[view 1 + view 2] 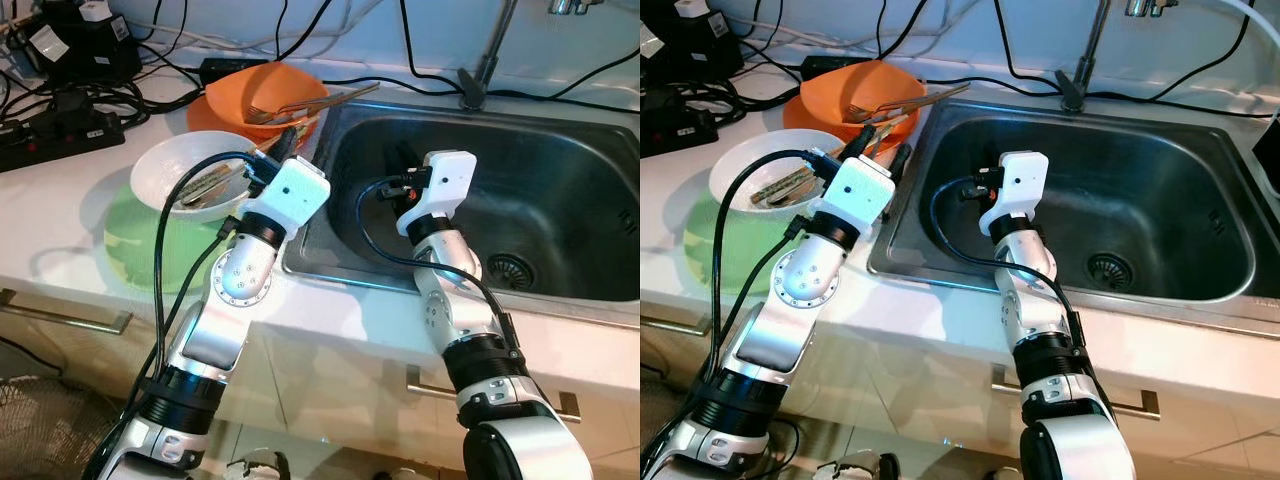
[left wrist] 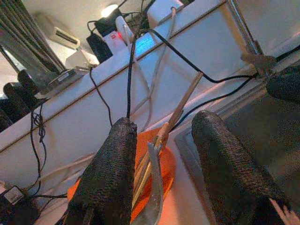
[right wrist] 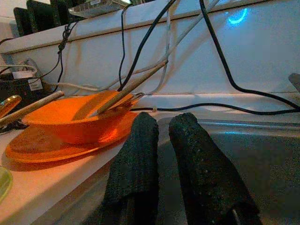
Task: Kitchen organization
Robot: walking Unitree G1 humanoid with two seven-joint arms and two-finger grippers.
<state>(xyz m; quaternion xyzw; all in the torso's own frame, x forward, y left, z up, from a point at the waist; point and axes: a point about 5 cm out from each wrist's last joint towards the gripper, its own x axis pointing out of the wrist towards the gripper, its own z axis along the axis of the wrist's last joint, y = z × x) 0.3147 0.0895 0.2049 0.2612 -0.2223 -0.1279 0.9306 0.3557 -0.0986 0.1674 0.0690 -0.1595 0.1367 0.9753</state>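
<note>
Cluttering white counter [image 1: 60, 215], cables [image 1: 70, 95], steel sink [image 1: 560, 200]

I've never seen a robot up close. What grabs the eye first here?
Two silver arms reach over a white counter. The left gripper, fingers apart, points at an orange bowl holding cutlery, beside a white bowl on a green plate. The right gripper, fingers nearly together, hangs over the steel sink.

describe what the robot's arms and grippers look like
Both arms are silver metal with black ring joints and a boxy white wrist housing. A loose black cable loops from each wrist back along the forearm. The left gripper and right gripper each have two long black fingers with a rough, woven-looking texture and rounded tips.
</note>
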